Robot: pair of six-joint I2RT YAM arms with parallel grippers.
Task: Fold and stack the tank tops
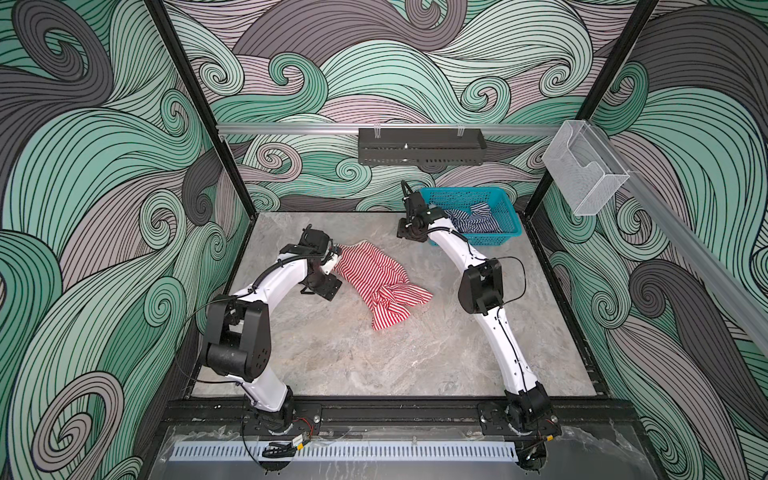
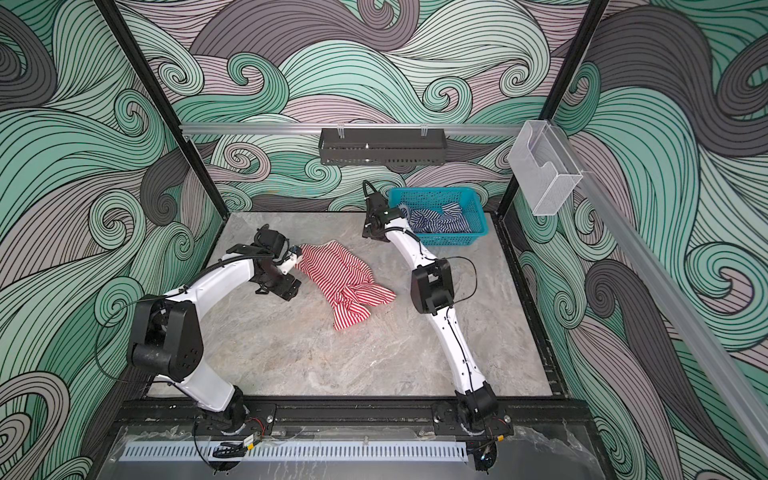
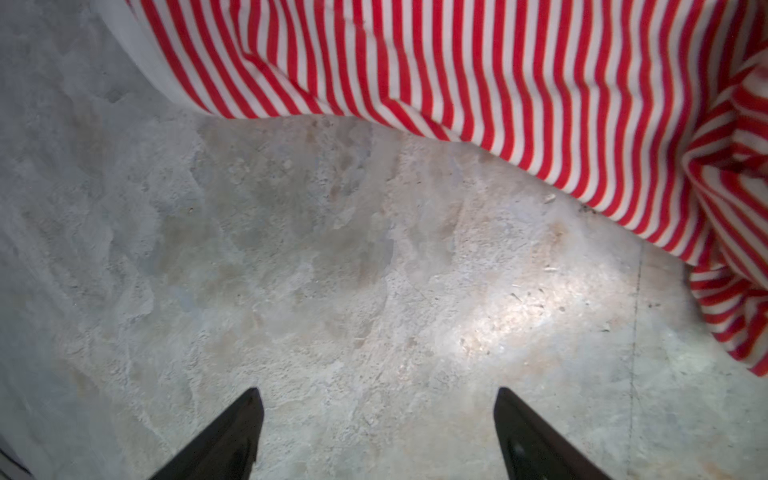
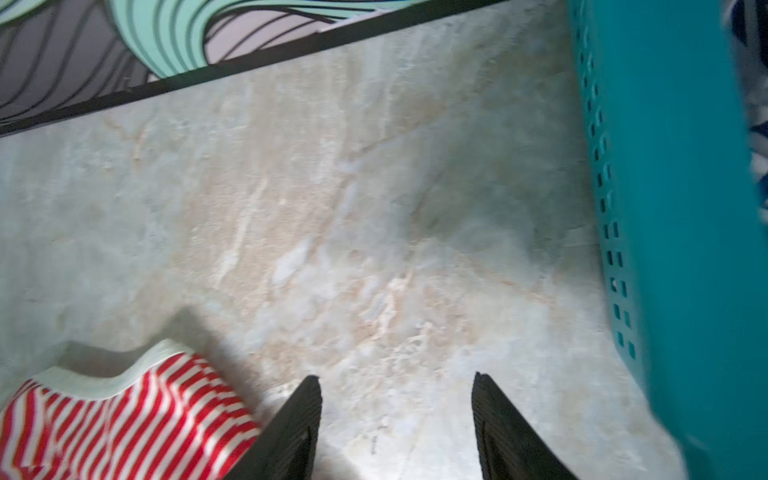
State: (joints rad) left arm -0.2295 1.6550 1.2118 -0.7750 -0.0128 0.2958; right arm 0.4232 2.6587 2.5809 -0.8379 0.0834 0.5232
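Note:
The red-and-white tank top (image 1: 374, 282) (image 2: 340, 282) lies crumpled on the marble table left of centre, with its lower end bunched up. My left gripper (image 3: 378, 392) is open over bare table just beside that top's left edge (image 3: 498, 83), holding nothing. The navy-and-white tank top (image 1: 473, 220) (image 2: 436, 220) is heaped inside the teal basket (image 1: 505, 208) (image 2: 478, 220). My right gripper (image 4: 397, 378) hovers open and empty over bare table between the basket's left wall (image 4: 681, 208) and the far corner of the red top (image 4: 124, 415).
A black wire tray (image 1: 419, 151) hangs on the back rail and a white wire-mesh holder (image 1: 582, 170) on the right rail. The basket stands in the back right corner. Bare table (image 1: 374, 353) stretches to the front rail between the two arm bases.

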